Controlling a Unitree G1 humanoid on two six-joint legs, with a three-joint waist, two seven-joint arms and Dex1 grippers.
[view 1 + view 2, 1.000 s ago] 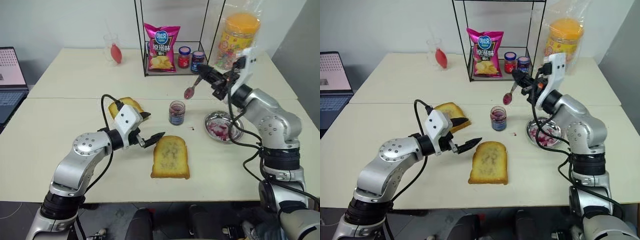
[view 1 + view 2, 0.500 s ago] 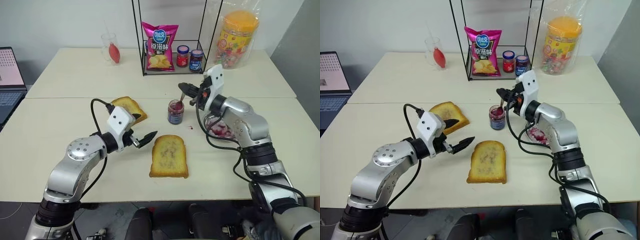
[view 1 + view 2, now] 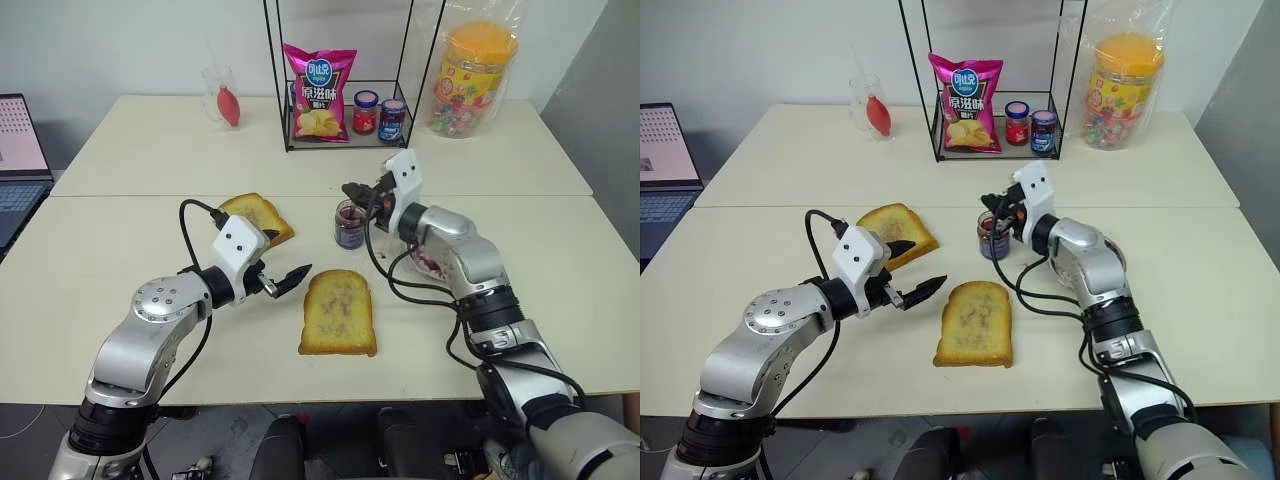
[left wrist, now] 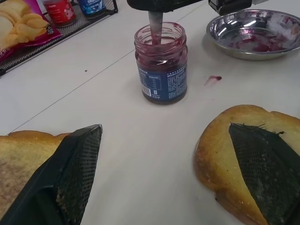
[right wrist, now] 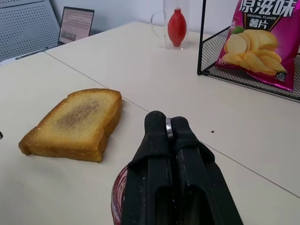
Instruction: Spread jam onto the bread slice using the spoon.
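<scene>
On the table (image 3: 120,290), the wire rack (image 3: 340,75) stands well behind the jam jar (image 3: 350,224), a pink crisp bag (image 3: 320,93) inside it beside two small lidded jars (image 3: 378,118). Right of the rack sits a big orange-lidded tub (image 3: 475,78). Now the bread slice (image 3: 340,312) lies bare just in front of the jam jar, with a second toast (image 3: 258,217) to the jar's left. The steel dish (image 4: 255,33), smeared purple, sits right of the jar. The left gripper (image 3: 285,277) hovers between the two toasts, jaws spread wide, holding nothing. The right gripper (image 3: 358,193) hangs directly over the jar, fingers pressed together on the spoon (image 4: 155,26), whose handle drops straight into the jam (image 4: 161,58) inside the jar.
</scene>
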